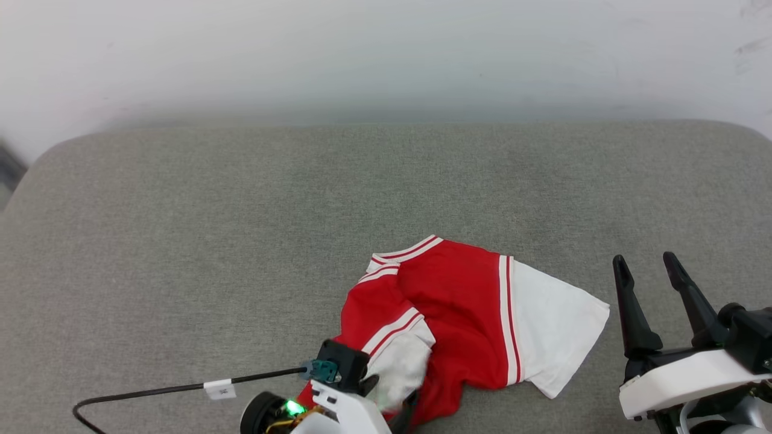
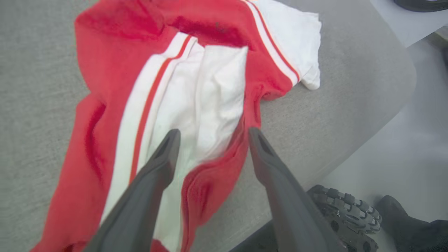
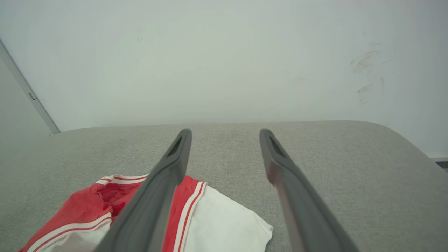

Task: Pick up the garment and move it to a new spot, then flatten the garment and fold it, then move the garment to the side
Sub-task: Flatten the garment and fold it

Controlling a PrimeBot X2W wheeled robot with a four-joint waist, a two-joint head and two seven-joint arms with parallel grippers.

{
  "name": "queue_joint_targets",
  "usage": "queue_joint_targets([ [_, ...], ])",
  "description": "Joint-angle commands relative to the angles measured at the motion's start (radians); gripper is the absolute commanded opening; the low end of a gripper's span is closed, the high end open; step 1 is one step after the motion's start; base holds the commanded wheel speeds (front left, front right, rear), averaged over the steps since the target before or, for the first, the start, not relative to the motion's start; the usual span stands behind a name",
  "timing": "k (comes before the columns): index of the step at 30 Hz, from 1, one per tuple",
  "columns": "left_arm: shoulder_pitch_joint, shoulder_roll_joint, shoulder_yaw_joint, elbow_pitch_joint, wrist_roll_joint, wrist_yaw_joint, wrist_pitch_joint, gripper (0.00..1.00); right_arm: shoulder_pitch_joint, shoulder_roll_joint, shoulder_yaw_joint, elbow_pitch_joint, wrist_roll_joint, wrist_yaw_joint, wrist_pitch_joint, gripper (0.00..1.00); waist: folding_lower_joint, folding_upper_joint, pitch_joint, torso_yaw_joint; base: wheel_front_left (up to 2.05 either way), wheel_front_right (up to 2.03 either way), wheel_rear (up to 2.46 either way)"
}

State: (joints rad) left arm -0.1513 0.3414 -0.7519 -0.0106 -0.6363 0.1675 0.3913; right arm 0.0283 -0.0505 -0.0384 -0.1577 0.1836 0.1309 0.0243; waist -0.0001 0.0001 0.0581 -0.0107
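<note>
Your left pincer (image 2: pixel 213 134) sits closest to the lens, its two dark fingers spread wide with nothing pinched between them. The garment (image 1: pixel 458 313) lies directly under and just ahead of those fingertips. A white sleeve with red-and-white trim is bunched in the gap between the fingers, and red cloth is rumpled on either side.

Your right pincer (image 1: pixel 645 262) is also fully open and holds nothing. It hovers over bare bench (image 1: pixel 241 241), with the garment's other white sleeve near its inner finger but apart from it.

The garment is a loose heap close to the bench's near edge, by the left pincer's wrist. One sleeve is turned over onto the body, the hem is twisted, and the printed face can't be made out.

Judging by this, you are still early in the task. The heap may already be at its new spot, though you cannot confirm that from this moment alone. Nothing is flattened yet and no fold has been made. Spreading the cloth smooth, folding it and carrying it to the side all remain.
</note>
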Motion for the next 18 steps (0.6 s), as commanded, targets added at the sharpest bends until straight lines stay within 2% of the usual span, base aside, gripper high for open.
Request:
queue_joint_targets([
  [1,-0.018,0.005,0.002,-0.019,0.012,-0.001,-0.011,1.0,0.014,0.001,-0.001,-0.003,-0.006,0.0,0.002,1.0,0.0001,-0.0001,-0.005,0.003,0.0,0.0,0.0],
  [8,-0.055,0.036,-0.023,-0.115,0.054,-0.019,0.009,1.0,0.023,0.001,0.002,-0.002,0.006,0.0,0.006,1.0,0.0001,-0.0001,-0.022,0.003,0.0,0.0,0.0],
  [14,-0.142,0.035,-0.107,-0.075,0.093,-0.094,0.094,1.0,0.005,0.001,0.009,-0.007,0.009,0.0,0.006,1.0,0.0001,-0.0001,0.009,-0.013,0.0,0.0,0.0],
  [18,-0.195,0.001,-0.156,-0.002,0.099,-0.145,0.139,1.0,-0.013,0.001,0.018,-0.006,0.012,0.0,0.004,1.0,0.0001,-0.0001,0.046,-0.037,0.0,0.0,0.0],
])
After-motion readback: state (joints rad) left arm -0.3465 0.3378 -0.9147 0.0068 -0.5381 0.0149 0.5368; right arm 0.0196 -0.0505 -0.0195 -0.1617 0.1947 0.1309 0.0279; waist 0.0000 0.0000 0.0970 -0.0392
